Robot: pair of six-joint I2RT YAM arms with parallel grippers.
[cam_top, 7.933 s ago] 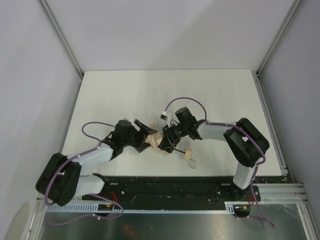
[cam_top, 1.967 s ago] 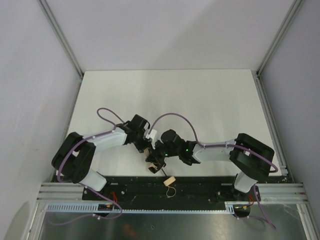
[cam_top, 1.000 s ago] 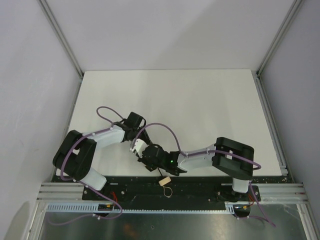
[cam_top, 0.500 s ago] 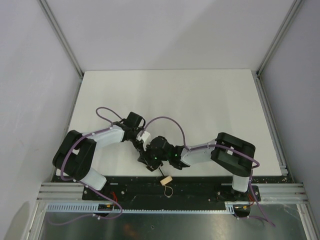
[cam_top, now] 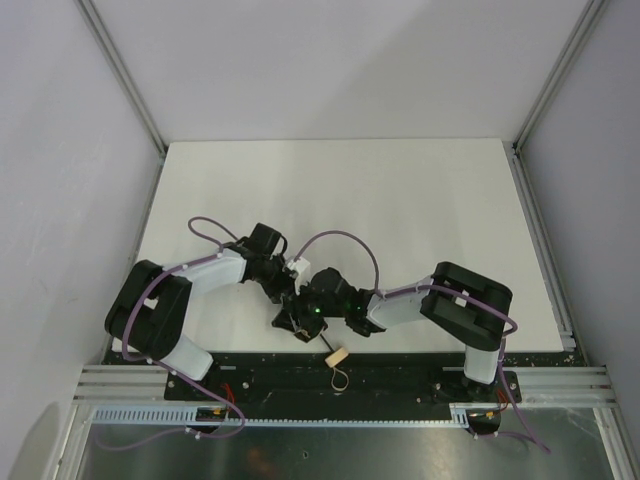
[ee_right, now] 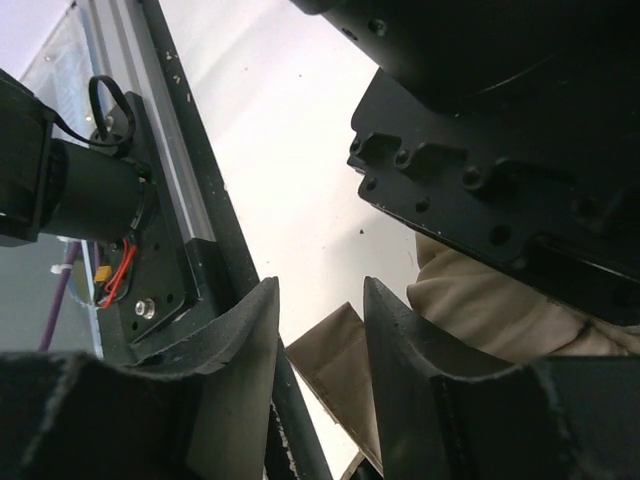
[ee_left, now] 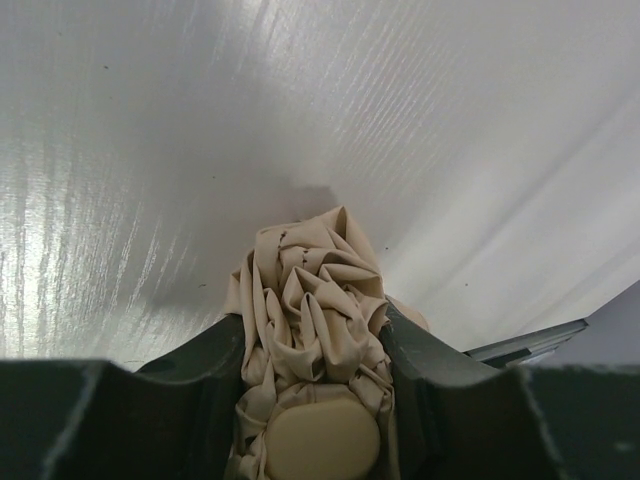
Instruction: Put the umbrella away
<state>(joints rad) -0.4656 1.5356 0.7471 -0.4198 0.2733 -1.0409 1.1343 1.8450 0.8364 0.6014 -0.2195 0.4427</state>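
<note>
The umbrella is a crumpled beige fabric bundle (ee_left: 315, 290) with a pale round cap (ee_left: 320, 440), and my left gripper (ee_left: 312, 318) is shut on it just above the white table. From above, both grippers meet near the table's front edge, left gripper (cam_top: 283, 296) and right gripper (cam_top: 293, 320), and they hide the bundle. The pale wooden handle (cam_top: 337, 356) and its cord loop (cam_top: 340, 378) stick out over the black base rail. My right gripper (ee_right: 320, 290) is open; a flap of beige fabric (ee_right: 335, 355) shows past its jaws, and the black base rail runs by its left finger.
The black base rail (cam_top: 420, 365) and an aluminium rail (ee_right: 120, 60) run along the near edge. A motor with red wires (ee_right: 90, 190) sits below it. The left gripper's black body (ee_right: 500, 150) hangs close over my right jaws. The white table (cam_top: 400, 220) stretches back behind the arms.
My right gripper's jaws have opened from shut and the arm has shifted a little. The handle has moved to the left and toward the front rail. The left gripper has closed on the bundle.
</note>
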